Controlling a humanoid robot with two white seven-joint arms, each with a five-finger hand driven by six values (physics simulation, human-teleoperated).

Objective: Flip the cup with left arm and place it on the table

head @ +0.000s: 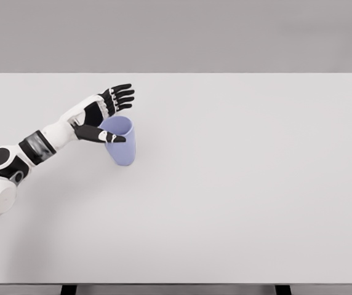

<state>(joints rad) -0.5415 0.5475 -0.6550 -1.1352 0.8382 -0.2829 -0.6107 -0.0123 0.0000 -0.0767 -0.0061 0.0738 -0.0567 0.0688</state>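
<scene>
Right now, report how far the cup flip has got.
Not quite done: the cup has its opening up but is still tilted. In hand: the left hand is at the rim, fingers spread and thumb across the front, no closed grip. Left: standing the cup flat on the white table and pulling the hand clear. The right arm is not in view.

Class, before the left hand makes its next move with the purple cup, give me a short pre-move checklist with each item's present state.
1. Purple cup opening faces up: ok.
2. Cup base rests on the table: cannot tell; it looks slightly tilted.
3. Left hand at the cup rim: ok.
4. Hand released from the cup: not ok; thumb lies across the rim, fingers spread.
5. Right arm in view: not ok.
</scene>
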